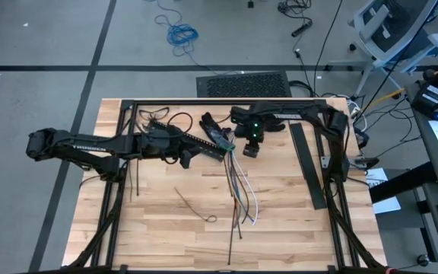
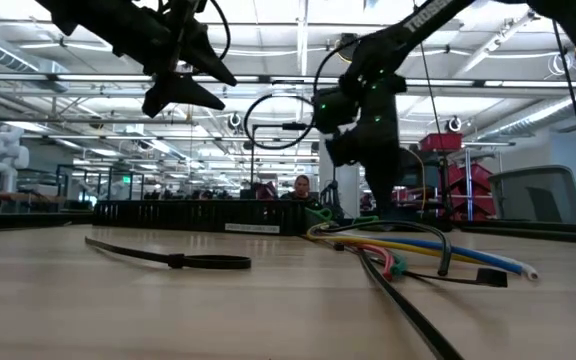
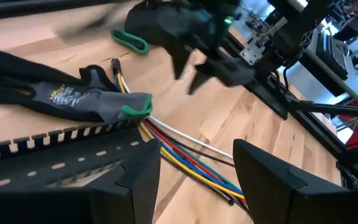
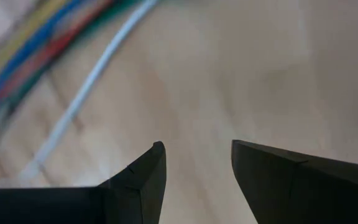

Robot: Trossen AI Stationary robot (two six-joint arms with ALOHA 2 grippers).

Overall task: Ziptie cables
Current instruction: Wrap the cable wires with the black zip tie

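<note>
Pale wood table (image 1: 166,228). The cables (image 1: 242,194), white, red, green, yellow and blue, lie fanned on it, one end tucked under a grey-and-black glove (image 1: 217,137). Right gripper (image 1: 251,150) hangs just beside that glove, above the cables' near end, fingers (image 4: 135,180) spread with bare wood between them and nothing pinched. Left gripper (image 1: 185,156) sits on the glove's other side, beside a black slotted rail (image 3: 55,140); jaws parted, empty, with the cables running past its fingertips (image 3: 260,168). One looped ziptie (image 1: 196,207) lies well apart from the glove; a second dark strip (image 1: 233,221) among the cables is probably another.
</note>
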